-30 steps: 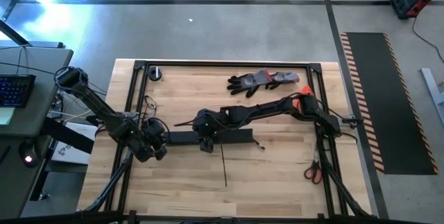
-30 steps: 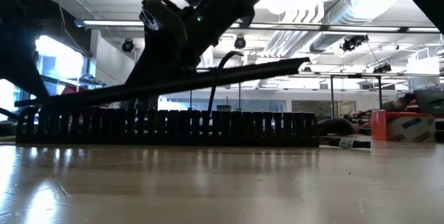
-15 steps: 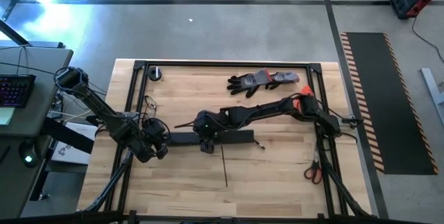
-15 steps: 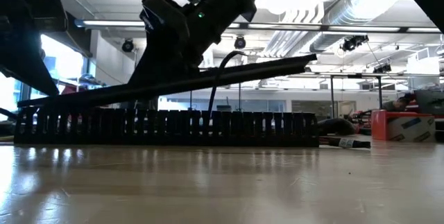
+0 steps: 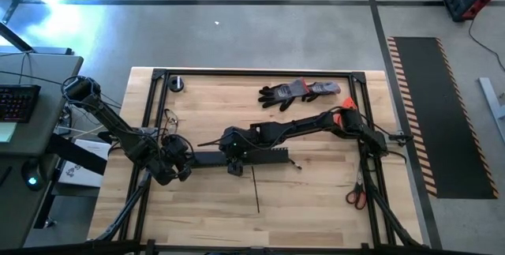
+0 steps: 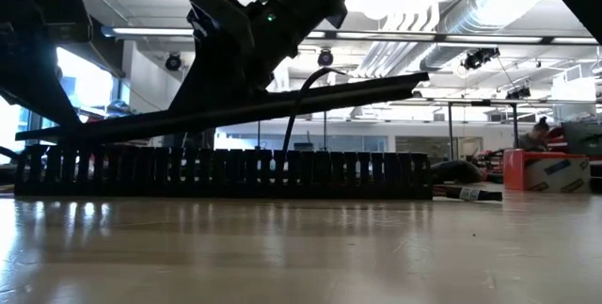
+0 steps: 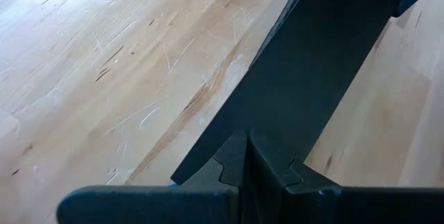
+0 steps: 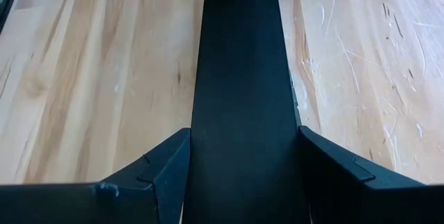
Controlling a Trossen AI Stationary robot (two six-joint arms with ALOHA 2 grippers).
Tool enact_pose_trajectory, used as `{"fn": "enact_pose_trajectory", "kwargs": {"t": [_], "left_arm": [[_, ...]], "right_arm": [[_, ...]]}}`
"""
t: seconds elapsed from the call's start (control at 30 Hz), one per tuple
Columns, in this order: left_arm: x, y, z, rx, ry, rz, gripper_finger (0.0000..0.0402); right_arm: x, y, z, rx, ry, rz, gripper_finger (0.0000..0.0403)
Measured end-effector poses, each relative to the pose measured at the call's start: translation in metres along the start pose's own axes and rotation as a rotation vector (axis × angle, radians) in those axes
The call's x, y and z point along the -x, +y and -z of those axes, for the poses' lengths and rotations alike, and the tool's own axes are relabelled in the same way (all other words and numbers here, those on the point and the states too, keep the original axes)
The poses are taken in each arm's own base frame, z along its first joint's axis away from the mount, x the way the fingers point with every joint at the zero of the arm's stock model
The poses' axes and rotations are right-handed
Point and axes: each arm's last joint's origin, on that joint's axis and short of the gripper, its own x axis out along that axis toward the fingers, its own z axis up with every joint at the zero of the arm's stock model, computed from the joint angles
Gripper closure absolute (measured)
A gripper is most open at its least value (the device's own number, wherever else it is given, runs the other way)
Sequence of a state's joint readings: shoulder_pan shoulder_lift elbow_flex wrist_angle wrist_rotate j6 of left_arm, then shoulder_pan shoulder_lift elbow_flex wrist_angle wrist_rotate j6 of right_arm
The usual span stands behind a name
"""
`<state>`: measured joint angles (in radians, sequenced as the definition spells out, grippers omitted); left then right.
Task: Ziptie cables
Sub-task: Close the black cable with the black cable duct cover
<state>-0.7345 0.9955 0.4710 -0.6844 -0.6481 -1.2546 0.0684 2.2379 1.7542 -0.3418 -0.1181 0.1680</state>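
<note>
The cables point(image 5: 168, 119) are only a thin tangle near the counter's point(image 5: 316, 200) left edge, just beyond the left gripper point(image 5: 180, 166); their colours are too fine to make out. That gripper is closed tight, fingers point(image 7: 244, 172) pressed together above the end of a flat black strip point(image 7: 305, 71), contact unclear. The right gripper point(image 5: 233, 163) holds this strip point(image 8: 243, 92) between its part-spread fingers point(image 8: 166, 165). In the low view the strip point(image 6: 282, 106) slants above the slotted bar point(image 6: 226, 174), hiding what lies behind. The counter is pale scratched wood; beyond it, a workshop with ceiling ducts. Since the earlier frame the strip's right end has shifted slightly rightward.
</note>
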Motion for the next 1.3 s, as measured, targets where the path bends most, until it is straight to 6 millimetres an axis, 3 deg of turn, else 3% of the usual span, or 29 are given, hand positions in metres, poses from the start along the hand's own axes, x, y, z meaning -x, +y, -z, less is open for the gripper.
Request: {"fn": "enact_pose_trajectory", "kwargs": {"t": [0.5,0.8,1.3], "left_arm": [[0.001,-0.001,0.002,-0.011,0.039,0.022,0.0402],[0.017,-0.009,-0.003,-0.058,0.024,0.104,0.0402],[-0.006,0.002,0.018,0.002,0.012,0.132,0.0402]], "right_arm": [[0.0,0.007,0.005,0.049,0.034,0.05,0.0197],[0.0,0.003,0.004,0.066,0.033,0.014,0.0197],[0.0,0.003,0.008,0.078,0.076,0.016,0.0197]]}}
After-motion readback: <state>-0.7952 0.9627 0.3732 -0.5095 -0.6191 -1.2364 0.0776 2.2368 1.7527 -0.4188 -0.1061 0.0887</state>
